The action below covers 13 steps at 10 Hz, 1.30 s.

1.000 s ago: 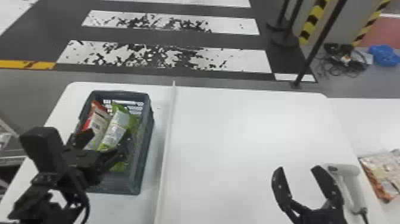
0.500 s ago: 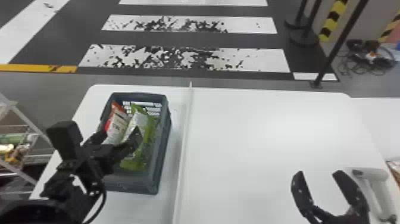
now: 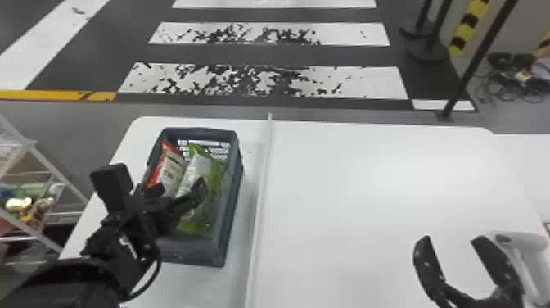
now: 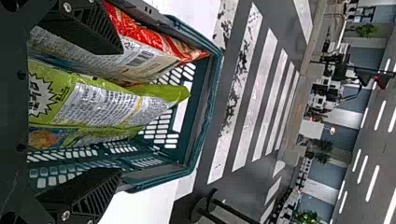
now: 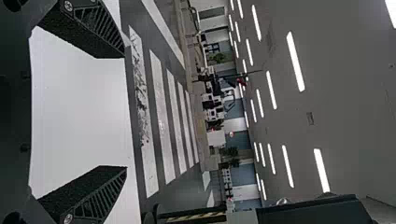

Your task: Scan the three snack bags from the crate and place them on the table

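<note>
Green bag (image 3: 212, 174) and red bag (image 3: 168, 170) sit in the crate (image 3: 232, 213) at the bench's (image 3: 368, 196) nine o'clock, left pincer (image 3: 179, 185) spread above; it should straddle one bag squarely, then squeeze gently. Right pincer (image 3: 451, 238): open, four o'clock.

In the head view, the left claw (image 3: 181, 186) has been brought a little toward the far edge of the table (image 3: 368, 184) and to the right, further in from the left wall of the crate (image 3: 234, 198). The head's view has been swung left, so more of the rack (image 3: 31, 144) beyond the table's left edge is now taken in.
</note>
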Motion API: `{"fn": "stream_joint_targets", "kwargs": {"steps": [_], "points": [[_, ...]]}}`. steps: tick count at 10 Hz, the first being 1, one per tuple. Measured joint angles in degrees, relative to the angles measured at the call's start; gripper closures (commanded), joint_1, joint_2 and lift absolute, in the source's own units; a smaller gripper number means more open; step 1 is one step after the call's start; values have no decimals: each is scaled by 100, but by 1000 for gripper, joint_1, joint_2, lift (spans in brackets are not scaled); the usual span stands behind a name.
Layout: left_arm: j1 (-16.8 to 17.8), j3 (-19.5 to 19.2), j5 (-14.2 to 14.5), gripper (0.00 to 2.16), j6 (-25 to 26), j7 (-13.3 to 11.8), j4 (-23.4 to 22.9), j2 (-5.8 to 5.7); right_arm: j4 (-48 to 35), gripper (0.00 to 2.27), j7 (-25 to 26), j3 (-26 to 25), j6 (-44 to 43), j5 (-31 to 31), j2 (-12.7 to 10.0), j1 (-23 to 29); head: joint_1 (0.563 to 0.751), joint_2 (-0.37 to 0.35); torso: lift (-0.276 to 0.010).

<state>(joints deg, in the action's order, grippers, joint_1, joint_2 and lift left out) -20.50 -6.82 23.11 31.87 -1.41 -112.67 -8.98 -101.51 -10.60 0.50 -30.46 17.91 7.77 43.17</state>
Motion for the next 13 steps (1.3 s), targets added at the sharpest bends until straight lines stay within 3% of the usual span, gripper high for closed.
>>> {"fn": "stream_joint_targets", "kwargs": {"steps": [3, 7, 9, 10, 13], "points": [[161, 61, -4, 262, 399, 8, 104, 12, 0, 76, -23, -12, -43, 124, 40, 16, 695, 23, -37], [165, 74, -9, 265, 433, -39, 122, 19, -25, 76, -121, -50, -78, 296, 58, 82, 695, 11, -37], [162, 74, -2, 900, 511, -44, 139, 19, -48, 76, -232, -105, -86, 435, 58, 121, 695, 4, -37], [167, 61, 11, 1470, 590, -43, 140, 19, -53, 76, -242, -109, -76, 461, 58, 130, 695, 2, -37], [136, -21, 121, 1625, 806, -24, 67, 22, -59, 76, -251, -103, -87, 559, 50, 139, 695, 2, -37]]}}
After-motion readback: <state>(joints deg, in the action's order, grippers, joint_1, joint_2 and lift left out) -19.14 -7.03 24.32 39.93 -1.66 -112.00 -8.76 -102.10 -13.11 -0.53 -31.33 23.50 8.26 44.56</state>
